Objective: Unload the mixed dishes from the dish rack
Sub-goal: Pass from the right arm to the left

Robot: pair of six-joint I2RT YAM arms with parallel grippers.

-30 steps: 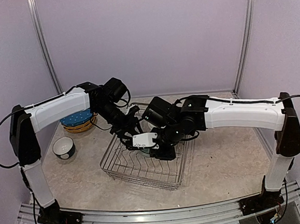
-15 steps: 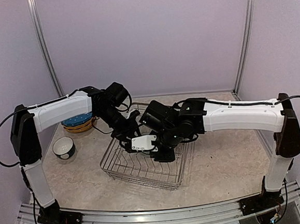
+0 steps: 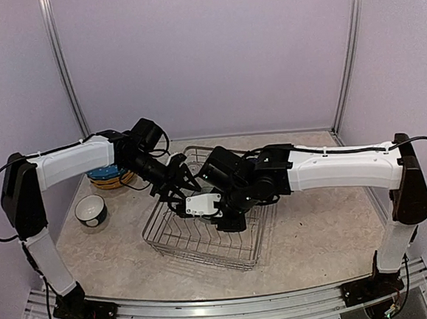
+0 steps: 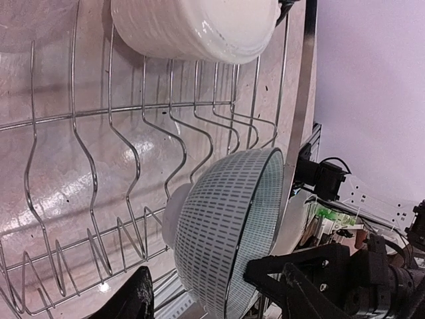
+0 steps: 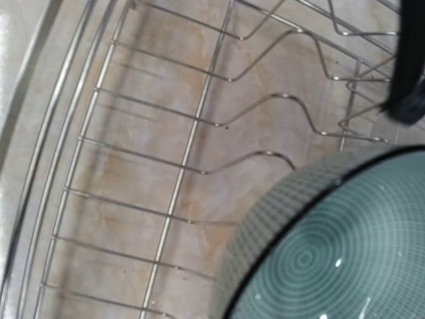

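Note:
The silver wire dish rack (image 3: 205,238) stands mid-table. A teal-and-white bowl (image 4: 226,232) is held on its side above the tines, and its ringed teal inside fills the lower right of the right wrist view (image 5: 345,259). My left gripper (image 3: 177,183) is above the rack, open, with a dark finger (image 4: 139,299) on each side of the bowl. A cream ribbed mug (image 4: 192,26) lies further along the rack. My right gripper (image 3: 216,212) holds the bowl by its rim. Its fingers are out of its own view.
A blue speckled plate on a yellow one (image 3: 111,173) sits at the far left of the table. A white bowl with a dark rim (image 3: 90,210) stands in front of it. Both arms cross above the rack's far half.
My left arm has drawn back to the left and lower, its gripper staying above the rack. My right arm has shifted slightly left with the bowl.

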